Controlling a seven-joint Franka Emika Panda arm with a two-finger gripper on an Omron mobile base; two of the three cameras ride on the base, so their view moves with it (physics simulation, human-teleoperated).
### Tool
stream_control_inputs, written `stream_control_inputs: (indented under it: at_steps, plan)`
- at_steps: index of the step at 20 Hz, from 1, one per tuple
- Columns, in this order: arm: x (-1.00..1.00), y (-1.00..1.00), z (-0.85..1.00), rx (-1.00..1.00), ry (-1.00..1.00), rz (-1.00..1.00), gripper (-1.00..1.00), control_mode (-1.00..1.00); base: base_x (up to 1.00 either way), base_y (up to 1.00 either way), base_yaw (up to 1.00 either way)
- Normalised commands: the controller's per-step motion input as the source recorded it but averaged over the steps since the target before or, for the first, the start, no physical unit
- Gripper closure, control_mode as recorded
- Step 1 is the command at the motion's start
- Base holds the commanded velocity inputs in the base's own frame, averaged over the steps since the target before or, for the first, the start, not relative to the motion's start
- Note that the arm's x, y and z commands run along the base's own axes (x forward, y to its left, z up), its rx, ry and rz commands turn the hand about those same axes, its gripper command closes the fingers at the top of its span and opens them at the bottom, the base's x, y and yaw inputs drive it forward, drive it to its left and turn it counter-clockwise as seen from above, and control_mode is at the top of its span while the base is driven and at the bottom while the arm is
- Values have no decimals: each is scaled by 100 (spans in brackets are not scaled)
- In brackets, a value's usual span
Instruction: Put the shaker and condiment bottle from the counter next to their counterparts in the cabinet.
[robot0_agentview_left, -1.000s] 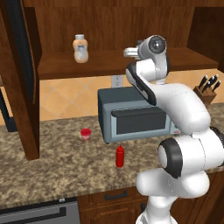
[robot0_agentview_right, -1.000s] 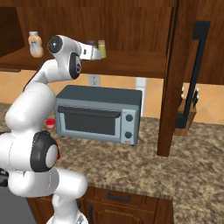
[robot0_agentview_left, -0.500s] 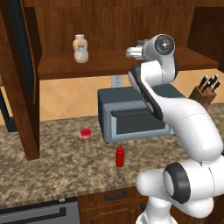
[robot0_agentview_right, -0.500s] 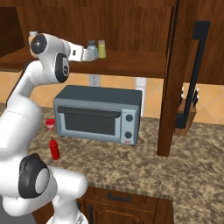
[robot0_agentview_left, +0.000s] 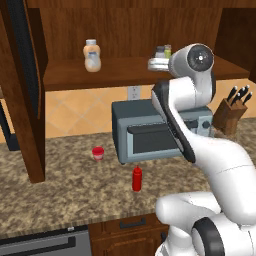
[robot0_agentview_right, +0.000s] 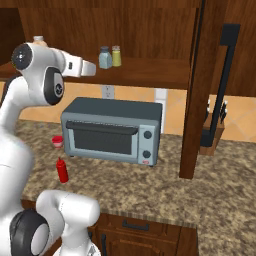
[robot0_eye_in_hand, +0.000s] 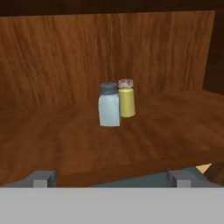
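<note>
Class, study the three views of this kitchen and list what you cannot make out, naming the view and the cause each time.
- Orange bottle: in the right base view the arm hides all but its cap.
- Its label: too small to read in the left base view.
- Yellow shaker: in the hand view the blue shaker overlaps its side.
- Knife block: in the right base view the cabinet door covers part.
- Red bottle: text too small.

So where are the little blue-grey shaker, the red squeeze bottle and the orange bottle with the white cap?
shaker (robot0_eye_in_hand: 109, 111), hand view, middle of its pale body.
condiment bottle (robot0_agentview_left: 137, 180), left base view, its red body.
peach-orange bottle (robot0_agentview_left: 91, 56), left base view, its labelled body.
</note>
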Motion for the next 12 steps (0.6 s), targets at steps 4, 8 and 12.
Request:
stream_control_inputs:
  at_steps: [4, 8, 12]
  plan:
    - [-80, 20, 2, 0, -1, 0, -100, -100, 0, 0, 0]
    - [-67, 5, 0, 0, 0, 0, -100, -100, 0, 0, 0]
    - [-63, 2, -19, 0, -4, 0, -100, -100, 0, 0, 0]
